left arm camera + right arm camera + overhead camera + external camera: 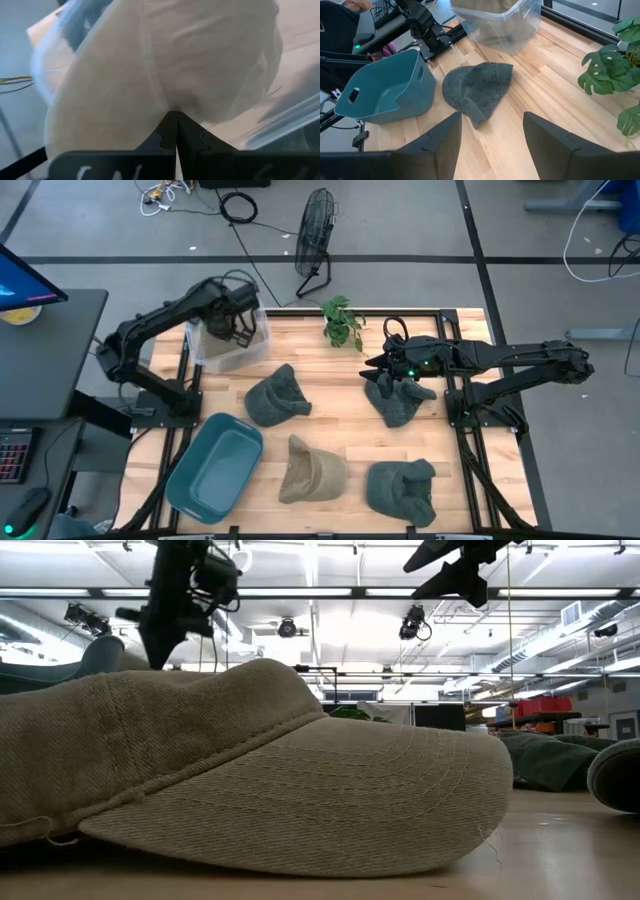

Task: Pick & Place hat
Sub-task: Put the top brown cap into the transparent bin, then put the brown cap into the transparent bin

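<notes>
High view: our left gripper (232, 320), fingers pinched on a tan hat (165, 65), hangs over the clear bin (258, 350); four hats remain on the table (330, 360), our right gripper (385, 365) spread above one.

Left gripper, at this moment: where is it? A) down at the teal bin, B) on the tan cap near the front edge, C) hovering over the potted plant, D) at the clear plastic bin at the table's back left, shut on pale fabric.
D: the left gripper is at the clear plastic bin, and the left wrist view shows its fingers pinched shut on a pale hat.
</notes>
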You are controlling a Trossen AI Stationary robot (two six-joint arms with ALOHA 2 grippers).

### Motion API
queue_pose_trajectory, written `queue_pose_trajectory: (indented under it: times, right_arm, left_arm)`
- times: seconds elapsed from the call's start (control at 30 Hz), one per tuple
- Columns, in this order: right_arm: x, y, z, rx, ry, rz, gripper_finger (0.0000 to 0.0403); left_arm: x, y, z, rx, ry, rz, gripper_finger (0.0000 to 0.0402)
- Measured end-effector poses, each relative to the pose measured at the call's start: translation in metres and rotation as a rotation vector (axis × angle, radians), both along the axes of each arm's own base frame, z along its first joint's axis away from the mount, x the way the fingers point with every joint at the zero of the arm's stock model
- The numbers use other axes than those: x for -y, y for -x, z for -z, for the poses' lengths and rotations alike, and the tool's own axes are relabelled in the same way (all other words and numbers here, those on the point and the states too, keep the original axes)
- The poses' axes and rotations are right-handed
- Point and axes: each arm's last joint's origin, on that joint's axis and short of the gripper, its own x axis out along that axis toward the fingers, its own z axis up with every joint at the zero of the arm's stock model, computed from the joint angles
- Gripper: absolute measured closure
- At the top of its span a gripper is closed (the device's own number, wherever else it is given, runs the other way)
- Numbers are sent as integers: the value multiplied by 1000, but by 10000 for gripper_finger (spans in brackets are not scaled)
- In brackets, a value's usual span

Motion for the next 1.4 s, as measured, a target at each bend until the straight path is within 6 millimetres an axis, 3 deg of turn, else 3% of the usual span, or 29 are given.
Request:
queue_pose_trajectory:
  times: [0.17,0.33,0.5,0.63,0.73,0.83,0.97,1.1,1.23,1.4]
  right_arm:
    - [0,0,0,1,1,1,186]
    - [0,0,0,0,1,1,186]
    - [0,0,0,5,-17,12,186]
    - [0,0,0,9,-39,24,186]
    - [0,0,0,9,-39,25,186]
    - [0,0,-1,16,-37,23,186]
    - [0,-1,-2,29,-35,22,186]
    - [0,-1,-2,28,-42,25,186]
    - [-1,-1,-1,25,-82,-12,186]
    - [-5,-2,-1,20,-105,-87,186]
  left_arm:
    - [-4,16,19,71,-61,3,401]
    - [-23,34,41,92,-85,-33,401]
    - [-35,42,68,223,-48,-47,401]
    - [-35,41,68,241,-40,-46,401]
    - [-35,36,52,270,-61,-26,401]
    - [-32,29,19,336,-131,11,401]
    - [-15,23,-28,426,-198,63,400]
    - [9,20,-62,536,-214,139,400]
    - [41,17,-79,657,-181,266,395]
    - [74,14,-87,727,-143,384,353]
